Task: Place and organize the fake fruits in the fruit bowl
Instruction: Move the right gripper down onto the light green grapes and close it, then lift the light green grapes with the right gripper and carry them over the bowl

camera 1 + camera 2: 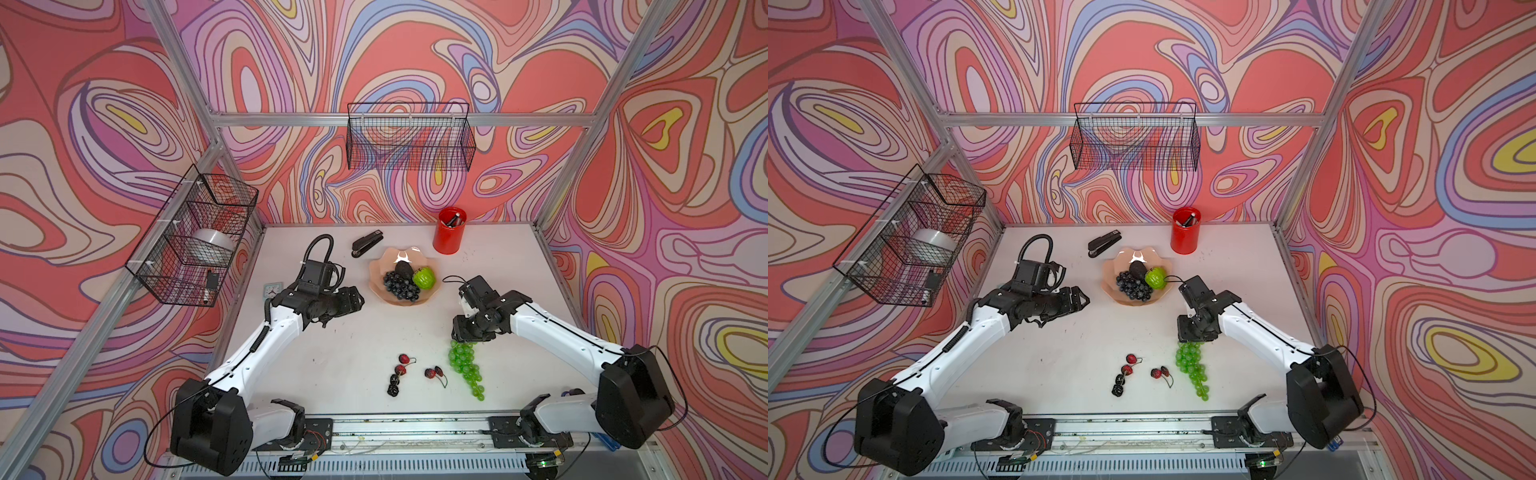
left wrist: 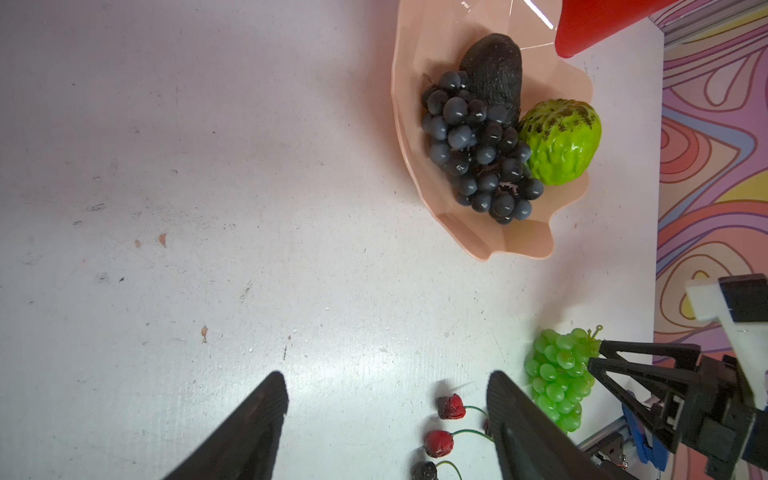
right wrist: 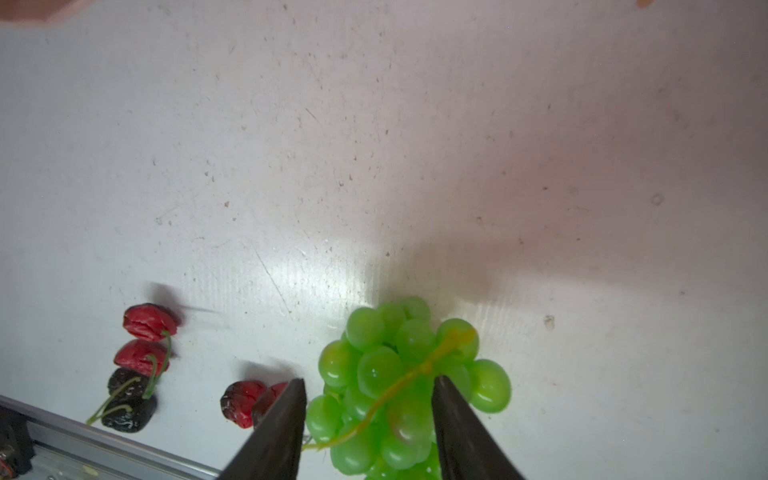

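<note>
- Left gripper [image 2: 386, 382]: fingers wide apart with nothing between them, above the table [image 1: 332, 353], left of the bowl [image 1: 390, 257].
- Right gripper [image 3: 368, 380]: fingers on either side of the far end of the green grapes [image 1: 465, 368]; I cannot tell whether they press it.
- The bowl holds dark grapes [image 1: 401, 284], an avocado [image 1: 402, 269] and a green round fruit [image 1: 424, 277].
- Cherries [image 1: 432, 372] and blackberries [image 1: 392, 384] lie at the near edge, left of the green grapes.

White table [image 1: 332, 345] with bowl [image 1: 384, 259], red cup [image 1: 449, 239], stapler [image 1: 366, 245], clock [image 1: 273, 289], cherries [image 1: 400, 369], blackberries [image 1: 392, 384], green grapes [image 1: 463, 365].

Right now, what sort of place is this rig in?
Probably a staged robot test cell, not a real room: aluminium frame around a white table, swirl-print walls, a wire basket hung on the frame.
</note>
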Robot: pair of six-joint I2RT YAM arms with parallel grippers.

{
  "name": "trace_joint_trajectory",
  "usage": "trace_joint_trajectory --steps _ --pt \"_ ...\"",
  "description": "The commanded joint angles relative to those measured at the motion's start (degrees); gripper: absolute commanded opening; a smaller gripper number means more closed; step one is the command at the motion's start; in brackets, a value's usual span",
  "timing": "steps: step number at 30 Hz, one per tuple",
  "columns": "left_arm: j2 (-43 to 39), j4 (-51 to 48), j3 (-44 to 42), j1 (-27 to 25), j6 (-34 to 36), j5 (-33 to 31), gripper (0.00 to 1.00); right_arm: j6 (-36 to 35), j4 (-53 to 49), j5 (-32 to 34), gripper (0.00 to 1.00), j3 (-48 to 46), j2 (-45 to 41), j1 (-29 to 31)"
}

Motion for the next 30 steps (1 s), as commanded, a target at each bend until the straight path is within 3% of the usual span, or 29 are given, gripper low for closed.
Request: trace_joint_trajectory --steps 1,19,30 --pt "-0.72 -0.43 0.71 0.26 -0.02 0.22 0.79 -0.03 0.56 2.43 0.46 -0.79 1.25 0.33" --pt "-0.84 0.07 0.08 0.29 -0.35 -0.09 0.79 -0.13 -0.28 4.34 0.01 -0.89 0.41 0.32" --pt "-0.06 0.77 -0.02 0.21 -0.58 0.2 0.78 -0.95 -4.78 6.43 0.0 2.9 -2.95 0.3"
